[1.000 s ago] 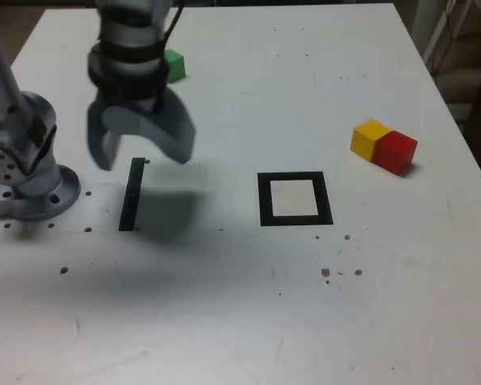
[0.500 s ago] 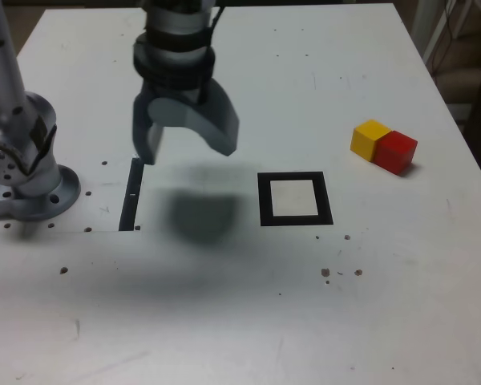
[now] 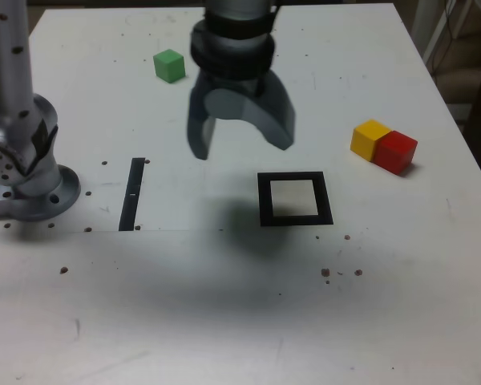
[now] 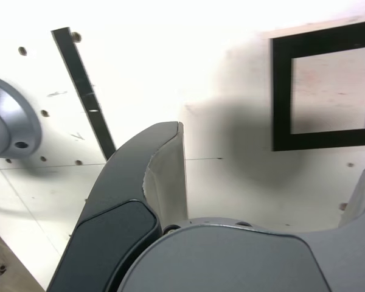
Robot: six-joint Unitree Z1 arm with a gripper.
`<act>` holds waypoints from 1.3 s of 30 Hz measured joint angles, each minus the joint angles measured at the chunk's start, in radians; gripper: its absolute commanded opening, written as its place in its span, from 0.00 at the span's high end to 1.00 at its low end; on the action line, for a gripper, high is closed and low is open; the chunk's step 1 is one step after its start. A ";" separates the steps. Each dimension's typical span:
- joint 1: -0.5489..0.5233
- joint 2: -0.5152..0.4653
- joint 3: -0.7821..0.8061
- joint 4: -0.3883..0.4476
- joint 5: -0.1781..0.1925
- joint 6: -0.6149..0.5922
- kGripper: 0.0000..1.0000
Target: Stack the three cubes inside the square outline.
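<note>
Since the earlier frames, the gripper had swung toward the exterior view's right, uncovering the green cube, and hung spread wide and empty beside the square outline. That flat black frame lay mid-table. Yellow cube and red cube touched, well right. The wrist view cut off one finger. The thin black strip lay near the metal base.

Robot lab bench: arm base bolted onto drilled white table.
</note>
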 measured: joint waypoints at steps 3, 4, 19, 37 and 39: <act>0.000 0.022 -0.027 0.010 0.000 0.000 0.01; 0.000 0.032 -0.045 0.015 0.000 0.000 0.01; -0.023 0.259 -0.470 0.215 0.028 -0.065 0.01; -0.014 0.444 -0.753 0.248 -0.049 -0.265 0.01; -0.007 0.450 -0.767 0.249 -0.049 -0.304 0.01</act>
